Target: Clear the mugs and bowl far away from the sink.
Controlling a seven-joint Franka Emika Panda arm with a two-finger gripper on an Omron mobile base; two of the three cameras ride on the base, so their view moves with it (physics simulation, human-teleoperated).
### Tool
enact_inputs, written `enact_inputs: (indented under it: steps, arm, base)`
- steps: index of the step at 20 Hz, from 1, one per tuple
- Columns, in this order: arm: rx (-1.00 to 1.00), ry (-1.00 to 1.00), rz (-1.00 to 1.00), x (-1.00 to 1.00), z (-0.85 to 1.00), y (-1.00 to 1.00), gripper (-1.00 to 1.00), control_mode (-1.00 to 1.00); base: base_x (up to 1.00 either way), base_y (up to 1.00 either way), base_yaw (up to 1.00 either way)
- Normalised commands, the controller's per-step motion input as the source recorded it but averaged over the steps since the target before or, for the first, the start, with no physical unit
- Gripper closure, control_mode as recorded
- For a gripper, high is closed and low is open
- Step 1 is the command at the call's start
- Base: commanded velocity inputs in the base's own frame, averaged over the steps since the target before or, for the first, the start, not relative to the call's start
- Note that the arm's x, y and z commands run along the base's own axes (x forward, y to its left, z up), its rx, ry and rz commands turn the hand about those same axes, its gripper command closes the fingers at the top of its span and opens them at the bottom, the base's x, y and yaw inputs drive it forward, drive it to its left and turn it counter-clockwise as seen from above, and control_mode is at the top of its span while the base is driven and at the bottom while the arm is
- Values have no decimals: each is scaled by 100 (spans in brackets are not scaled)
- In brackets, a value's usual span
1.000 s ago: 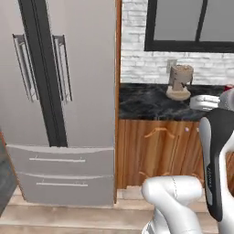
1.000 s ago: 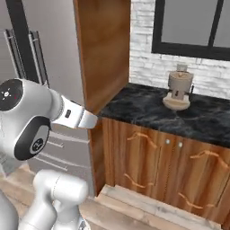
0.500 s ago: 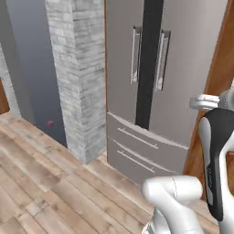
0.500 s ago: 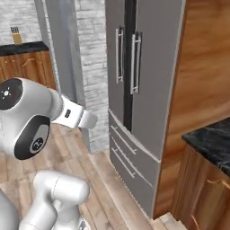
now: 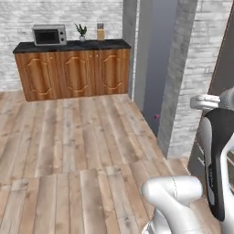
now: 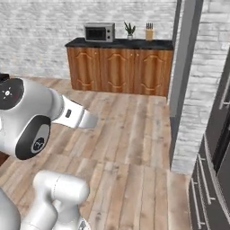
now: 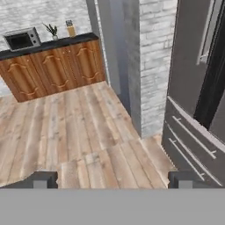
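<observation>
The gripper point(image 7: 112, 179) hangs over bare wooden floor point(image 5: 68, 151) with its fingertips point(image 7: 43, 179) spread wide and nothing between them, facing a far cabinet point(image 5: 73, 68) bearing a microwave point(image 5: 49, 34), the refrigerator point(image 7: 197, 88) at right.

Floor point(image 5: 68, 151) pale wood planks; cabinets point(image 5: 73, 73) reddish-brown under black counter point(image 5: 73, 45); walls point(image 6: 40, 36) whitish-grey brick; fridge point(image 7: 193, 88) dark grey.

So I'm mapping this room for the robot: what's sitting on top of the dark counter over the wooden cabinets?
On the dark counter sit a microwave, a small potted plant and a knife block. The cabinets below are shut, so their insides are hidden.
</observation>
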Motion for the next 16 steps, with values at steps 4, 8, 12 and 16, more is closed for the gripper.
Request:
enact_inputs:
  steps: [4,8,12,16]
  arm:
    - [0,0,0,0,0,0,-100,100]
    - [0,0,0,0,0,0,-100,100]
    - [0,0,0,0,0,0,-100,100]
    - [0,0,0,0,0,0,-100,100]
  base:
    - [-20,67,87]
    - [-10,100,51]
    - [8,100,19]
    - [62,100,2]
